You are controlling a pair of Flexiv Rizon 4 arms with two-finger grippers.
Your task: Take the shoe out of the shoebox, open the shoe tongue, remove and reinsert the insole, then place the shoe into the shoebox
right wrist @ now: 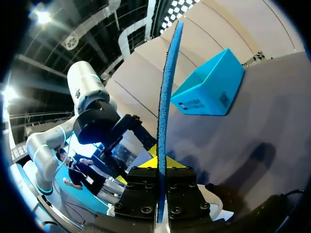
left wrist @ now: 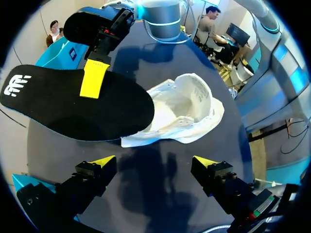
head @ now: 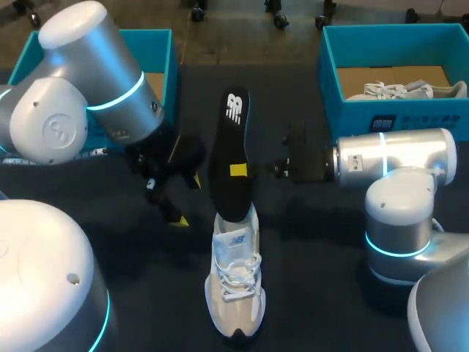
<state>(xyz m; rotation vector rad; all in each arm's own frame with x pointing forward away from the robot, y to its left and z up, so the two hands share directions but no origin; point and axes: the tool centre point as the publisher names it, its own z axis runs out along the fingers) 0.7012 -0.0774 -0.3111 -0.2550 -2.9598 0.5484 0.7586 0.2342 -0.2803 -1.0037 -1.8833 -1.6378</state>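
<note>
The shoe (head: 236,282) lies on the dark surface (head: 322,249) in front of the robot. Its toe points toward the robot and its opening faces away. The black insole (head: 233,139) runs along nearly the same line as the shoe. Its near end meets the shoe's opening, and the rest slants up and away toward the far edge. Whether that end sits inside the collar or only over it cannot be told.

The right pincer (head: 245,170) comes in from the side and is clamped across the insole's middle, a yellow tip flat on each face. In its own wrist view the insole stands edge-on between the fingers.

The left pincer (head: 187,199) hangs just beside the insole with its fingers wide apart, holding nothing. The shoe's opening lies ahead of it. It is probably the arm placed to steady the shoe, so any sliding along the shoe's length falls to the right arm.
</note>
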